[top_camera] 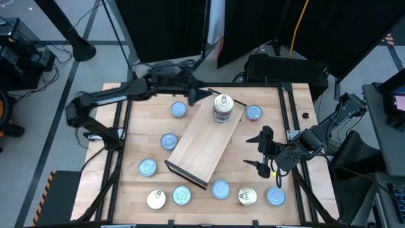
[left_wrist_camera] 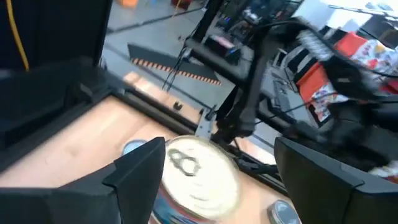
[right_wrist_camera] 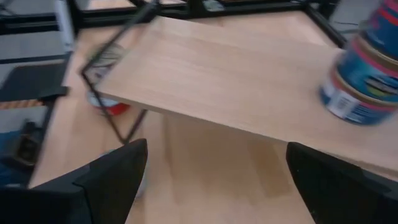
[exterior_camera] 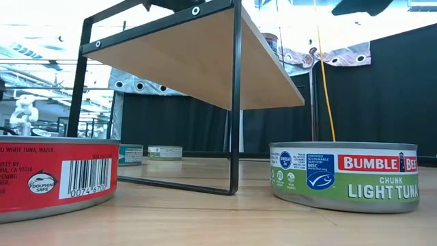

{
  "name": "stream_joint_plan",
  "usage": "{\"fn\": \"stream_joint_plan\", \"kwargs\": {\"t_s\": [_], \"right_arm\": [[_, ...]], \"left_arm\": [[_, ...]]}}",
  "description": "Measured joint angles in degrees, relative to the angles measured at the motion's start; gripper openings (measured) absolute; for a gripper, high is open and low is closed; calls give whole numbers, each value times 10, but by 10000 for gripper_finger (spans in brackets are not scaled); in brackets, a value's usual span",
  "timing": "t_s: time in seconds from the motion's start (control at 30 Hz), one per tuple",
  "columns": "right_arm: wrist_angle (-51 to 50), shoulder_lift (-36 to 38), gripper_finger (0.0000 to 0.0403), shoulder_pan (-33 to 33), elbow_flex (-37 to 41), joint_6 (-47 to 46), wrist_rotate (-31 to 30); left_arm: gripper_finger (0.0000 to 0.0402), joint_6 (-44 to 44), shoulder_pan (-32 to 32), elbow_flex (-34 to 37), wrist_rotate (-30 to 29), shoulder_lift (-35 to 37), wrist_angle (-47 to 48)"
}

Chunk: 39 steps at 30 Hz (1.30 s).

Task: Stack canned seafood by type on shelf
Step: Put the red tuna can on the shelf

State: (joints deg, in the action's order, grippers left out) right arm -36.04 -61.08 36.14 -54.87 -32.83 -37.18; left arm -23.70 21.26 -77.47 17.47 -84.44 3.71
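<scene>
The shelf (top_camera: 202, 142) is a light-wood board on thin black legs, lying slantwise mid-table. On its far end stands a stack of tins (top_camera: 221, 109) whose top tin is cream-lidded with a pull tab (left_wrist_camera: 199, 177). My left gripper (top_camera: 204, 95) is open just left of and above the stack, its fingers (left_wrist_camera: 140, 174) wide and clear of the top tin. My right gripper (top_camera: 253, 151) hovers open off the shelf's right side, facing the board (right_wrist_camera: 236, 81). Blue-topped tins (top_camera: 169, 141) and cream-topped tins (top_camera: 156, 199) lie flat on the table around the shelf.
Loose tins ring the shelf: blue ones at the left (top_camera: 147, 167) and near edge (top_camera: 220, 189), one at the far right (top_camera: 254, 113). A red-labelled tin (exterior_camera: 54, 178) and a green-labelled one (exterior_camera: 341, 178) sit close to the low camera. A black frame (top_camera: 288, 114) edges the table.
</scene>
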Motion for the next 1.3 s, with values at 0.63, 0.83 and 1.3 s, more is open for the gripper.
{"fn": "stream_joint_plan", "kwargs": {"t_s": [0.63, 0.83, 1.3], "right_arm": [[-55, 16, 377, -27, 0, 14, -92], [-101, 58, 377, -59, 0, 16, -92], [-179, 70, 359, -72, 0, -19, -94]], "left_arm": [[165, 124, -184, 87, -127, 225, 246], [82, 123, -224, 148, -225, 265, 234], [15, 121, -273, 292, -304, 326, 141]]}}
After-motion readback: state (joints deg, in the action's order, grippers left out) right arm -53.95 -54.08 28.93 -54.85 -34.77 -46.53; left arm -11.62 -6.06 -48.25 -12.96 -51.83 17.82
